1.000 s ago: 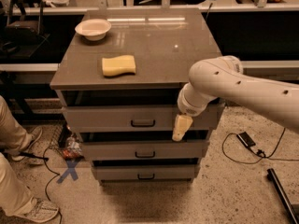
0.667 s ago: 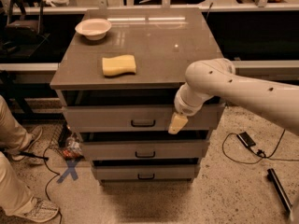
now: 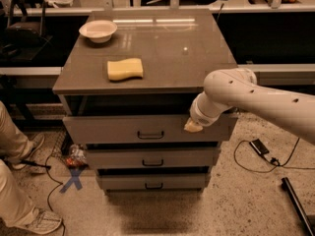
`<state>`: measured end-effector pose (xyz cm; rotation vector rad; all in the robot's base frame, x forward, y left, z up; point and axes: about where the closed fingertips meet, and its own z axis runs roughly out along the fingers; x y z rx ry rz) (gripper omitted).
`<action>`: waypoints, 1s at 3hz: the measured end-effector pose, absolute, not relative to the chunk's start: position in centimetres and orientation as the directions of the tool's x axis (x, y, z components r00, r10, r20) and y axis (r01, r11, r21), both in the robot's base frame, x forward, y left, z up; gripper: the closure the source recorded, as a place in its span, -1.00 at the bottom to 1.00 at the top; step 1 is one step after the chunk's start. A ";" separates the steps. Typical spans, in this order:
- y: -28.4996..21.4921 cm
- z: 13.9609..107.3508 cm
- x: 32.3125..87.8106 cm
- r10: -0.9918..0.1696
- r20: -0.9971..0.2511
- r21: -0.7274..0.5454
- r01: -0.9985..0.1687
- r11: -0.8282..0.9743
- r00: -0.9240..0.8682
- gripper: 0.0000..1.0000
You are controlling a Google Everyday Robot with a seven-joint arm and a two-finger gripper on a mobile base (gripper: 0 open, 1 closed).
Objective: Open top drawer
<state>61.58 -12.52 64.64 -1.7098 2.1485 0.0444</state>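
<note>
The top drawer [image 3: 108, 129] is the widest grey front under the cabinet top, with a small black bar handle [image 3: 150, 135] at its centre. A dark gap shows above its front. My gripper [image 3: 193, 127] sits at the end of the white arm [image 3: 256, 97], which reaches in from the right. Only a tan tip of it shows, against the right part of the top drawer front, right of the handle. Two narrower grey drawers [image 3: 147, 159] [image 3: 152, 182] lie below.
On the cabinet top [image 3: 162, 43] lie a yellow sponge [image 3: 125, 69] and a white bowl [image 3: 98, 30]. A person's legs and shoes [image 3: 19, 181] are at the left. Cables [image 3: 261, 149] and a blue floor cross [image 3: 74, 180] lie on the floor.
The tan gripper tip has drawn up from pointing down over the drawer front; less of it shows now, tucked under the white wrist. The top drawer has come out a little; the lower two drawers look unchanged.
</note>
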 end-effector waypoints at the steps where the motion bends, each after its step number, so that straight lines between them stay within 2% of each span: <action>1: -12.5 64.9 61.6 -0.930 -0.321 -0.216 -0.943 0.254 -0.177 1.00; 2: -12.5 64.9 61.6 -0.930 -0.321 -0.216 -0.943 0.254 -0.177 1.00; 3: -12.4 64.8 61.5 -0.931 -0.320 -0.213 -0.944 0.253 -0.177 0.66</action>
